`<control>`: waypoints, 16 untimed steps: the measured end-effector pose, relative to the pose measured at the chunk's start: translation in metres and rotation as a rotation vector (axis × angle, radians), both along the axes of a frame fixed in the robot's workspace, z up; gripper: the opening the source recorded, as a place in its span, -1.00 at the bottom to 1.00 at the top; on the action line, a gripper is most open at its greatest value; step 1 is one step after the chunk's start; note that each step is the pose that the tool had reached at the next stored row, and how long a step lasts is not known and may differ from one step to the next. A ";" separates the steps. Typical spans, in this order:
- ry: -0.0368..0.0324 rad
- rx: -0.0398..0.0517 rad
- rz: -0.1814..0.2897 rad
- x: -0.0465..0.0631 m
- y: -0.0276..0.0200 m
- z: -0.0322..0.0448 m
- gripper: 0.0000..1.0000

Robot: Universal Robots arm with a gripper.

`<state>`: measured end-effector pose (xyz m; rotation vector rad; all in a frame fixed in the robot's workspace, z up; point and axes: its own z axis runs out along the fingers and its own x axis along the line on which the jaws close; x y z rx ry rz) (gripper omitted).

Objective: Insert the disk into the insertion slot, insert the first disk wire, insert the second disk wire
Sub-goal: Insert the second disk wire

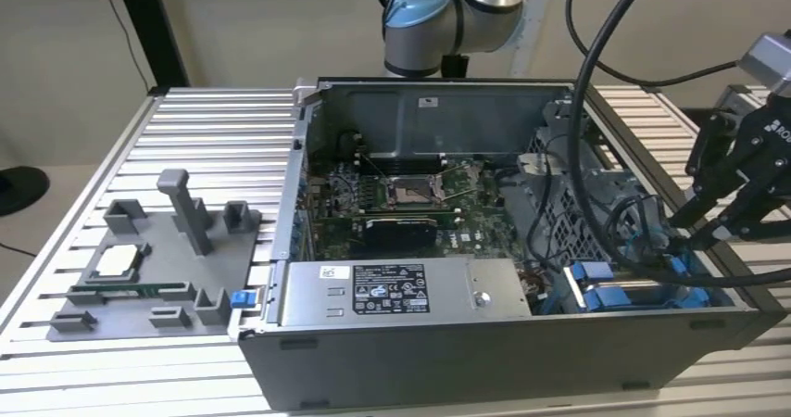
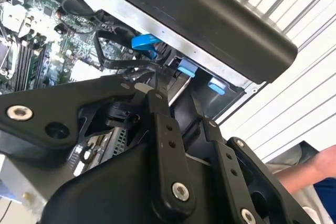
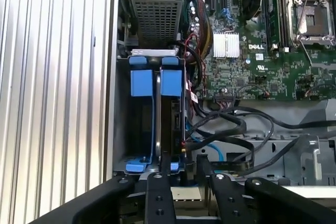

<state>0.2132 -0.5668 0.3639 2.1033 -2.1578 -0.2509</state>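
The disk (image 3: 157, 116) sits edge-on in the insertion slot (image 3: 137, 129), with its blue carrier frame (image 3: 143, 81) at both ends. In the exterior view, the slot (image 1: 618, 295) is in the case's near corner on the exterior view's right, and blue carrier parts (image 1: 591, 272) show there. My gripper (image 1: 695, 235) reaches down at the case's side just above that corner. In the first wrist view my gripper (image 3: 184, 162) is at the disk's connector end, fingers close together on a dark disk wire plug. A black disk wire (image 2: 123, 65) runs up to one fingertip (image 2: 157, 77).
Black and blue cables (image 3: 231, 129) loop beside the bay. The grey power-supply box (image 1: 395, 292) sits along the case front, and the motherboard socket (image 1: 410, 190) is behind it. A grey fixture tray (image 1: 148, 269) lies on the table at the exterior view's left. A person's arm (image 2: 315, 171) is nearby.
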 end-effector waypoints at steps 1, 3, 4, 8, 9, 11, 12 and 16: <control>-0.0049 0.0002 0.001 0.000 0.0000 -0.0005 1.00; -0.0180 0.0007 0.007 0.000 0.0000 -0.0013 1.00; -0.0238 0.0007 0.010 0.000 0.0000 -0.0015 1.00; -0.0300 0.0015 0.012 0.000 0.0000 -0.0033 1.00; -0.0302 0.0015 0.012 0.000 0.0000 -0.0038 1.00; -0.0304 0.0016 0.014 0.000 0.0001 -0.0046 1.00; -0.0305 0.0017 0.015 0.000 0.0002 -0.0050 1.00; -0.0309 0.0017 0.019 0.000 0.0012 -0.0064 1.00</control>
